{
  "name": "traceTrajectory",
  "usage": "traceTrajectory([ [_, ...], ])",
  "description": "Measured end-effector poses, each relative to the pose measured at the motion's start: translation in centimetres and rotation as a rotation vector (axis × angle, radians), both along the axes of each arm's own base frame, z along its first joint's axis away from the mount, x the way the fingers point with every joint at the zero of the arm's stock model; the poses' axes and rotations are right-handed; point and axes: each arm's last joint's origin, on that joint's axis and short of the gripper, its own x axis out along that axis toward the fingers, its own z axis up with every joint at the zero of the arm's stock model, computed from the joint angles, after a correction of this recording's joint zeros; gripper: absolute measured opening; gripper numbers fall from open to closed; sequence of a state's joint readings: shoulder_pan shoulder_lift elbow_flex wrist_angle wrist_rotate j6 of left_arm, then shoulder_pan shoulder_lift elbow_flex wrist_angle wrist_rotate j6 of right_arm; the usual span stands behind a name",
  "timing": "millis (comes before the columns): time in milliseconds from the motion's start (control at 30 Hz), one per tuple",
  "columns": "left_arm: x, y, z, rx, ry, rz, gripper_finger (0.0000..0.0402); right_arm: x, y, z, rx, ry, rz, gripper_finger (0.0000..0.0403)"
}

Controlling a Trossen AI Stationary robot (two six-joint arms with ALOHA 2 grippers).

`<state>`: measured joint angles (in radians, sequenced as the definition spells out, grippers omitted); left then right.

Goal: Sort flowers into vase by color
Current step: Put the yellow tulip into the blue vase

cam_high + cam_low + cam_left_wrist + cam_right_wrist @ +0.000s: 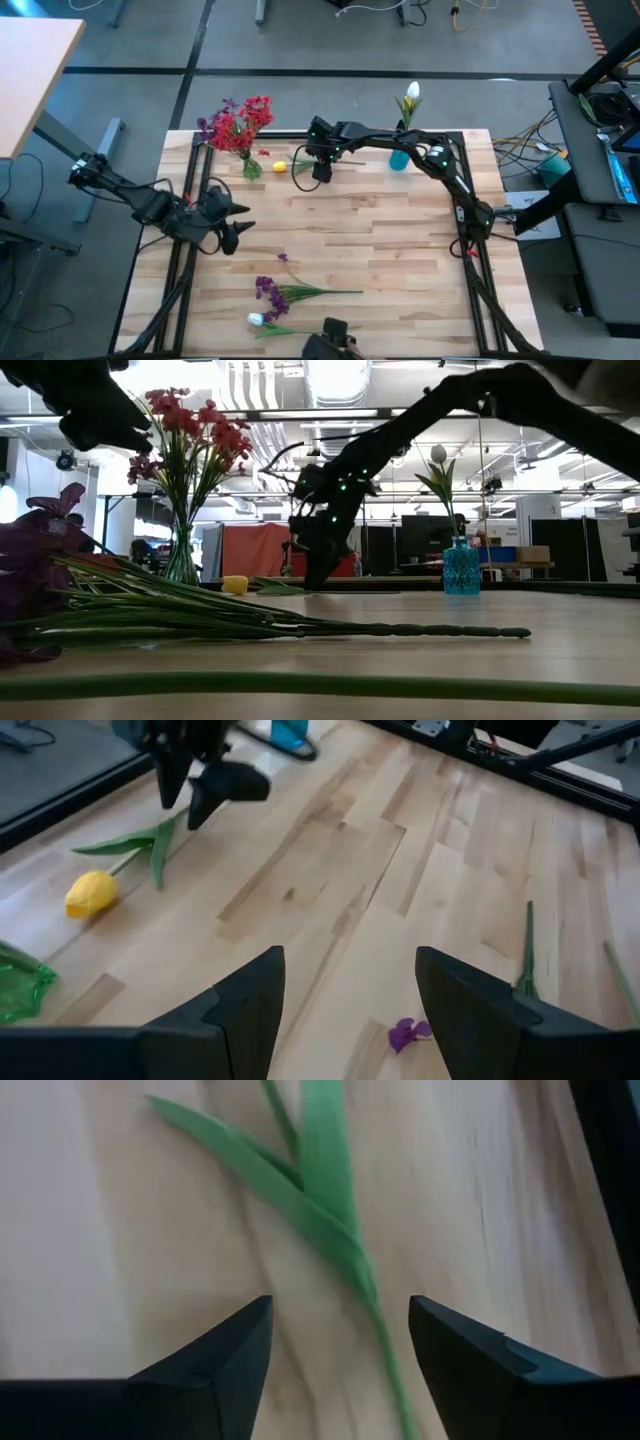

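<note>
A yellow tulip point(279, 165) lies on the table's far part, its stem point(385, 1342) and leaves point(300, 1180) running toward the right. My right gripper point(320, 170) is open and points down over that stem; in the right wrist view point(340, 1320) its fingers stand on either side of the stem without touching it. Red flowers point(240, 122) stand in a clear green vase point(250, 168). A white tulip point(411, 95) stands in a blue vase point(399, 158). Purple flowers point(270, 290) and a white tulip point(256, 320) lie near the near edge. My left gripper point(232, 228) waits open at the left.
A small purple blossom sticks out from the purple bunch on a thin stem. The black frame rail point(470, 190) runs along the table's right side and far edge. The purple flowers' long stems point(300, 628) stretch across the near part.
</note>
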<state>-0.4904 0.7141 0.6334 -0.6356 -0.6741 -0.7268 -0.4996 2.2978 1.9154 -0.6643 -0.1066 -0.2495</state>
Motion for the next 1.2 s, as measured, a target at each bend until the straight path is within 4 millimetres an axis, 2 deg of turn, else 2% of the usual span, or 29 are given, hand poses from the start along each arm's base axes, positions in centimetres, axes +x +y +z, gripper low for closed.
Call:
traceTrajectory([
  [167, 0.7, -0.3, 0.0, 0.044, 0.001, -0.006, 0.0210, 1.2, -0.8, -0.9, 0.010, 0.019, -0.006, 0.0196],
  [300, 0.9, -0.4, -0.2, 0.053, 0.010, -0.001, 0.0210, 1.2, -0.9, -0.7, 0.024, 0.035, -0.004, 0.0158],
  [567, 2.0, -0.9, -0.5, 0.129, -0.007, -0.018, 0.0210, 0.7, -0.6, -0.8, 0.055, 0.077, 0.006, 0.0027],
  [767, 3.3, -1.6, -0.1, 0.198, -0.053, -0.076, 0.0210, 0.1, -0.2, -0.6, 0.132, 0.113, 0.017, 0.0012],
  [867, 4.1, -2.0, 0.1, 0.248, -0.080, -0.109, 0.0210, -0.4, 0.4, 0.6, 0.172, 0.134, 0.028, 0.0010],
  [1000, 5.3, -2.7, 0.0, 0.293, -0.119, -0.188, 0.0208, -0.8, 2.0, 4.3, 0.151, 0.067, 0.049, 0.0009],
  [1133, 6.2, -3.4, -0.8, 0.343, -0.184, -0.292, 0.0199, -1.7, 5.2, 7.4, 0.093, -0.052, 0.093, 0.0009],
  [1200, 6.4, -3.5, -1.3, 0.364, -0.238, -0.298, 0.0193, -2.9, 7.0, 8.8, 0.074, -0.135, 0.089, 0.0009],
])
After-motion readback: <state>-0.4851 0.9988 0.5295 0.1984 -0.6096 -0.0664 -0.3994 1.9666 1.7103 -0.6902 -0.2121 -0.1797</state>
